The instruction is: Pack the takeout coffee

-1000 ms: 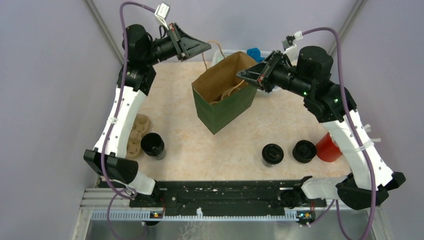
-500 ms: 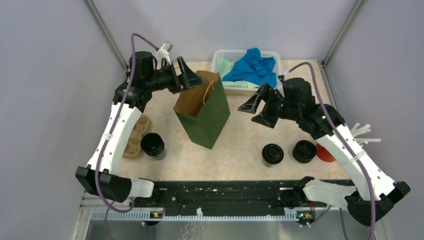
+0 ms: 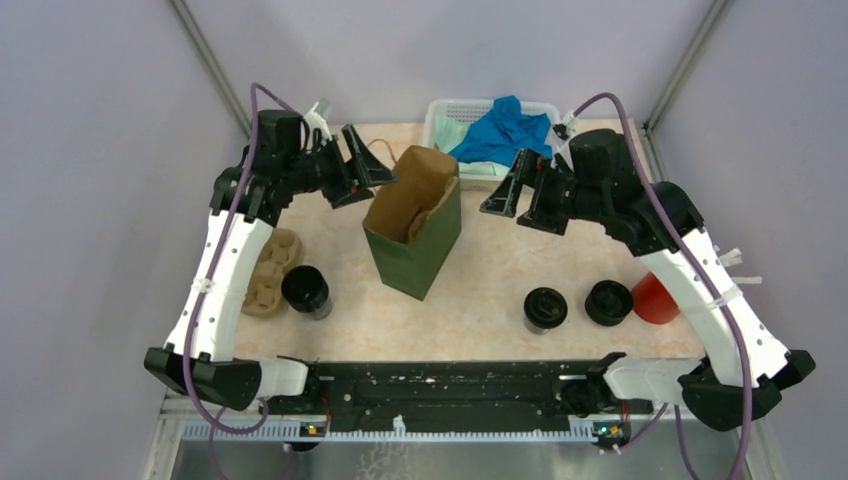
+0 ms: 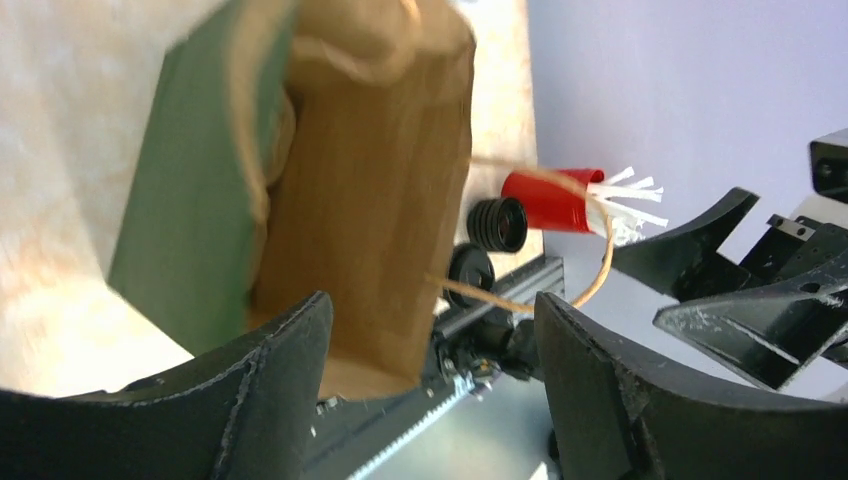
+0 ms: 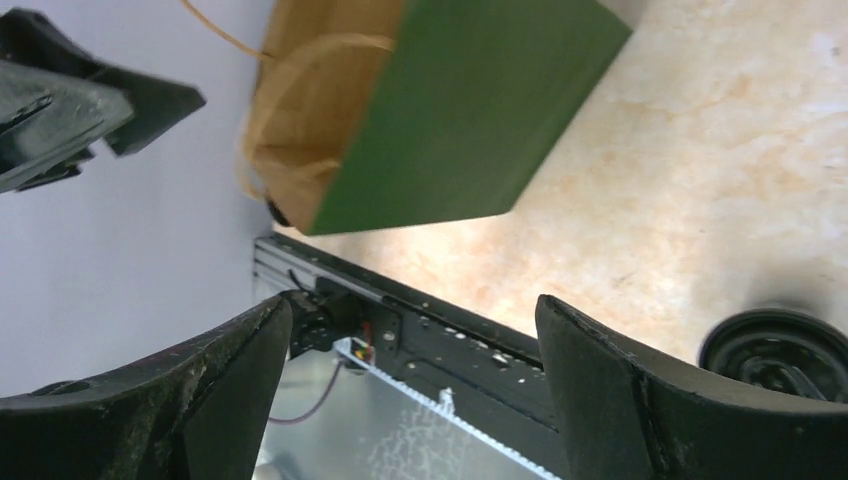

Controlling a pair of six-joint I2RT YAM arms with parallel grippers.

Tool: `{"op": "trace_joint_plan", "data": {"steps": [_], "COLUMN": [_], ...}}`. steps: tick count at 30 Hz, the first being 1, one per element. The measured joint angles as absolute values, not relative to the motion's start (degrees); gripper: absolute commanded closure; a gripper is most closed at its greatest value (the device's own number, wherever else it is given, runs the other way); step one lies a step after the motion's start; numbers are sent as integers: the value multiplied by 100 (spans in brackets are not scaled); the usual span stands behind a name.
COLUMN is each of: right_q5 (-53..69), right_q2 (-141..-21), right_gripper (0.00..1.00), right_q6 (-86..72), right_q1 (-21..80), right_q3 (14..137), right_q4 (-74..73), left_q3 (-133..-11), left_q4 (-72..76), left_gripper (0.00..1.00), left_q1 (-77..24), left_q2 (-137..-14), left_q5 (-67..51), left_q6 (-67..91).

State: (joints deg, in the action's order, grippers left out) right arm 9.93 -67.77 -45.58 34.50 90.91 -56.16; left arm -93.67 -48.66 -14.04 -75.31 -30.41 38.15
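Workspace seen from above: a pale marbled counter [image 3: 480, 270] on which a green paper bag [image 3: 415, 255] is stood upright near the middle, its mouth open and its brown lining shown. The left claw [image 3: 366, 178] is held just beside the bag's far-left top edge, level with the mouth. Its jaws are spread wide and nothing is gripped; in the left wrist view the bag and a tan handle [image 4: 598, 262] are seen beyond the gap. Whether a fingertip touches the paper cannot be told. The right claw [image 3: 505, 210] is held to the right of the bag, apart from it, likewise spread wide and empty. In the right wrist view the bag's green side is seen beyond the gap. Three takeout coffees are stood on the counter outside the bag. The left cup [image 3: 306, 288] is placed near the front left, just beside a tan tray [image 3: 275, 255]. The middle cup [image 3: 545, 308] and right cup [image 3: 608, 301] are set side by side near the front right, well apart from the bag. A red cup [image 3: 657, 298] is placed just beside the right cup and is partly hidden by the right arm [image 3: 700, 280]; white sticks [image 4: 628, 192] are shown in it in the left wrist view. At the far edge a white basket [image 3: 455, 102] is seen, with a blue cloth [image 3: 508, 135] laid in it.
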Motion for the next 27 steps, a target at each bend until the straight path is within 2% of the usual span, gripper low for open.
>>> {"op": "trace_joint_plan", "data": {"steps": [4, 10, 14, 20, 23, 27], "right_q5": [652, -5, -556, -956, -956, -1004], "right_q2": [-6904, -6904, -7035, -7253, -7247, -7164], "right_gripper": [7, 7, 7, 6, 2, 2], "right_q6": [-4206, -3540, -3057, -2969, -3063, -3197], "right_q1": [3450, 3450, 3472, 3872, 4005, 4014], "right_q3": [9271, 9275, 9214, 8160, 7454, 6720], "right_q4": [-6016, -6674, -7325, -7933, -7970, -7839], "left_q3": [-9275, -8670, -8569, -8569, -8562, -8444], "left_q4": [-5603, -6147, -6418, -6486, -6477, -6423], "left_gripper": [4, 4, 4, 4, 4, 4], "left_q1": [-1406, -1404, -1406, -1404, -1404, -1404], "left_q2": [-7343, -6488, -6543, -6805, -6788, -6788], "left_q5": [-2834, -2375, -2281, -2130, -2137, -2171], "left_q6": [4261, 5249, 5725, 6042, 6110, 6154]}}
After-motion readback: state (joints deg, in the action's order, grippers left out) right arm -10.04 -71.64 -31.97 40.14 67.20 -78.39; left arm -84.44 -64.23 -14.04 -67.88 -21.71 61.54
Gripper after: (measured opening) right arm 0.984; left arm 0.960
